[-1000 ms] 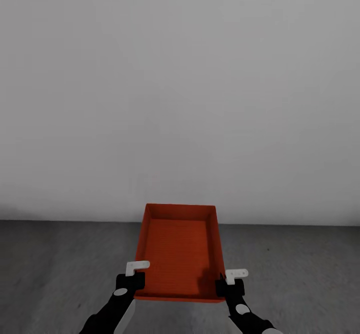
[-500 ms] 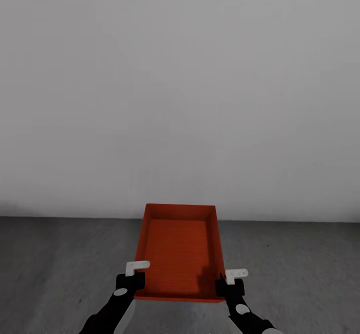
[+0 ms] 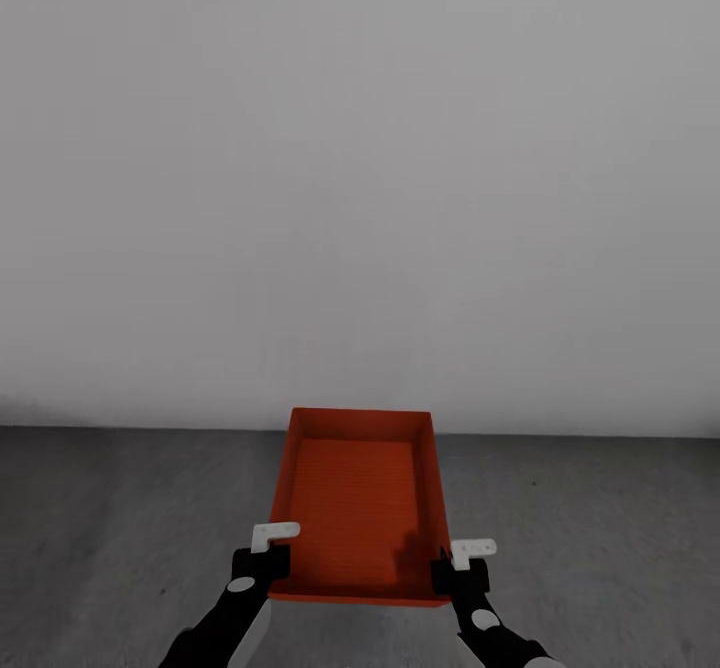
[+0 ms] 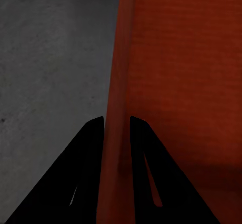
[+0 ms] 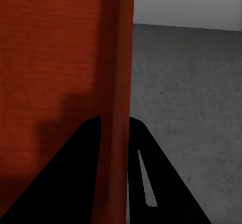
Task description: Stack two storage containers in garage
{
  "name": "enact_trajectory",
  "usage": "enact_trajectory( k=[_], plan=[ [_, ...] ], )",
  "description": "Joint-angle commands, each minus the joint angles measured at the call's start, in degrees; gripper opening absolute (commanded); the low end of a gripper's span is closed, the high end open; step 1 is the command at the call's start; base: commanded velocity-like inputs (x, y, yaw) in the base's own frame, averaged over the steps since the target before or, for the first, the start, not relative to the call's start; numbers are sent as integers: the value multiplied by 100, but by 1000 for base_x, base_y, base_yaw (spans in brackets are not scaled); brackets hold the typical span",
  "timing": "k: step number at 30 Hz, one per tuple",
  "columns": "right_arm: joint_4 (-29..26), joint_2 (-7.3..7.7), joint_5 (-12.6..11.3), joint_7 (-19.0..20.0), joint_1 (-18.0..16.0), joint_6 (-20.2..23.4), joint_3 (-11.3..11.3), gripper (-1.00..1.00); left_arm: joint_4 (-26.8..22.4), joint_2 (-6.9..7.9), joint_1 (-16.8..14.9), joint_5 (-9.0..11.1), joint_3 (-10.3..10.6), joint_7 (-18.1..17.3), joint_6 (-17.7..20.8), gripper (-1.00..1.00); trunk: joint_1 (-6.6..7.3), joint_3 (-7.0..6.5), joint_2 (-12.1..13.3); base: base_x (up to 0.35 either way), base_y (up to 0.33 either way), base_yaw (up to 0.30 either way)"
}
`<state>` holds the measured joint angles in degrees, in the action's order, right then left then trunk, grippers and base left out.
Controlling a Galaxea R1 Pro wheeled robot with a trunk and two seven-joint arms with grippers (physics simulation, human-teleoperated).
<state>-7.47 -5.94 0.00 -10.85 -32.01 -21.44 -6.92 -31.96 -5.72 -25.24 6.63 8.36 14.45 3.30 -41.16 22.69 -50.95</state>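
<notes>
One red-orange storage container (image 3: 358, 503) hangs in front of me, held by both arms above the dark grey concrete floor (image 3: 120, 518). My left gripper (image 3: 262, 560) is shut on the container's left wall near the near corner; the left wrist view has that wall (image 4: 117, 108) pinched between two black fingers (image 4: 89, 153). On the opposite side my right gripper (image 3: 458, 570) is shut on the right wall (image 5: 120, 83). The container is empty. The second container is out of view.
A plain white wall (image 3: 360, 168) rises straight ahead and meets the concrete floor just past the container's far edge. Bare concrete stretches to both sides of the container.
The base of the wall has slid slightly up in the head view, so the camera has moved. The container and both grippers keep their places in the picture.
</notes>
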Motion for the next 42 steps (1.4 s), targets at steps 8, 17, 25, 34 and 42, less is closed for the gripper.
enact_trajectory(
  k=[8,17,25,34,42],
  plan=[
    [-70,-3,123,-31,-7,-414,138,-100,5,9,1,90,41,75,26,-100,0,80,-5,0,0,0],
    [-70,-3,123,-31,-7,-414,138,-100,6,9,3,89,43,75,25,-100,0,162,-5,0,0,0],
    [-70,-3,123,-31,-7,-414,138,-100,6,9,2,92,43,75,28,-100,0,235,-5,0,0,0],
    [-70,-3,123,-31,-7,-414,138,-100,14,9,2,86,45,75,27,-100,0,317,-5,0,0,0],
    [-70,-3,121,-31,-7,-414,138,-100,15,9,3,84,50,75,29,-100,0,390,-5,0,0,0]
  ],
)
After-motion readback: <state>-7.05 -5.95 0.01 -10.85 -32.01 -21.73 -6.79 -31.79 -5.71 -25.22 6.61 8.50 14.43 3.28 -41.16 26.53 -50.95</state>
